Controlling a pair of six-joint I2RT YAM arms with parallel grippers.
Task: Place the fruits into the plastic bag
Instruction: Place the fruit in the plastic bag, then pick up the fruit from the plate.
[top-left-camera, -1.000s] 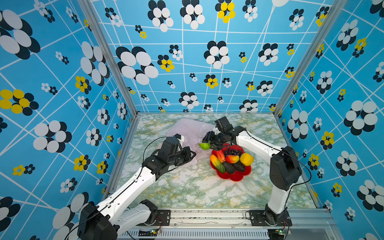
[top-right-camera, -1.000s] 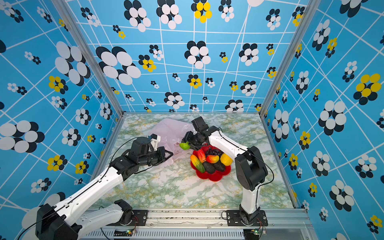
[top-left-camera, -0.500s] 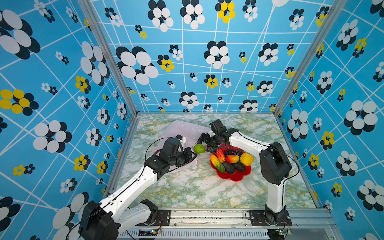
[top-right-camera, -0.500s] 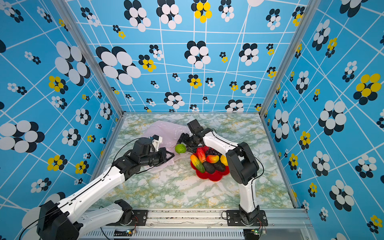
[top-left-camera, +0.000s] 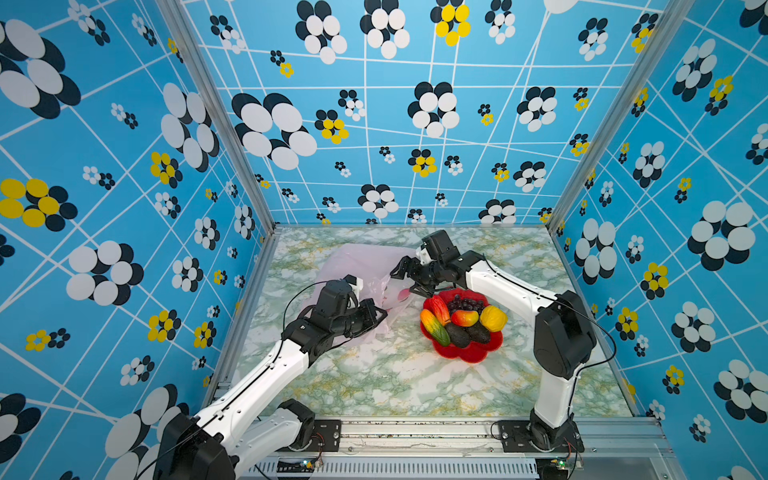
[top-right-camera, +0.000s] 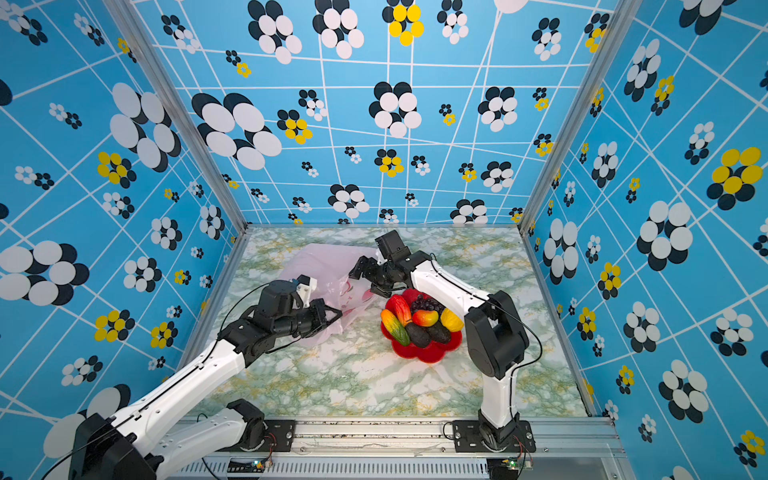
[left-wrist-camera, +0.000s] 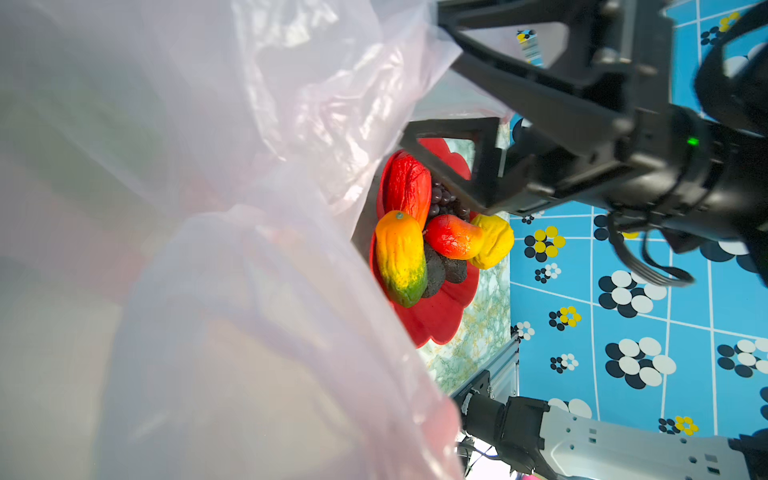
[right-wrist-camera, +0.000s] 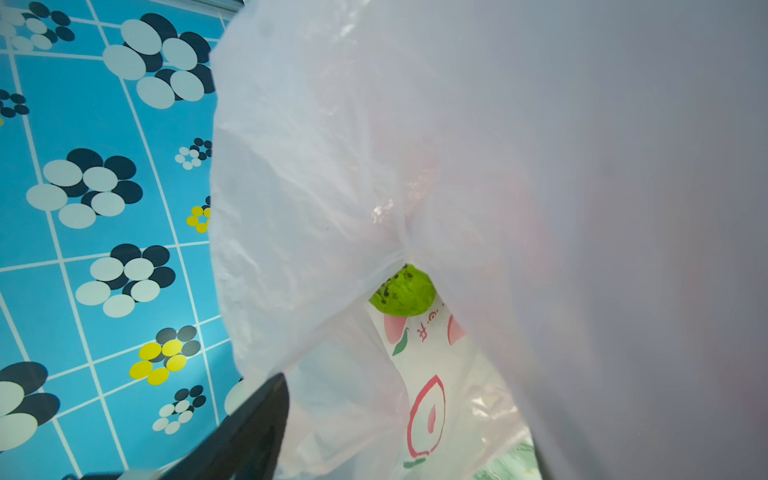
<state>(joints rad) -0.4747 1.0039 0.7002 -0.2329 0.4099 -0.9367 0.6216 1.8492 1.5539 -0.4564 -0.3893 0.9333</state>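
Low in a top view, the left gripper (top-left-camera: 376, 318) is pinched tight on the near hem of the thin, crinkly pale-pink plastic bag (top-left-camera: 357, 262), holding its mouth toward the right of the frame. Right of it sits the red flower-shaped plate (top-left-camera: 469, 355), heaped with toy fruits. Further back, at the bag mouth, the right gripper (top-left-camera: 405, 279) has its fingers spread wide and empty. Its wrist view shows the bumpy green ball (right-wrist-camera: 402, 291) inside the bag. The next pick looks like the right arm's: the yellow fruit lies lower right of its fingers, at the plate's right side.
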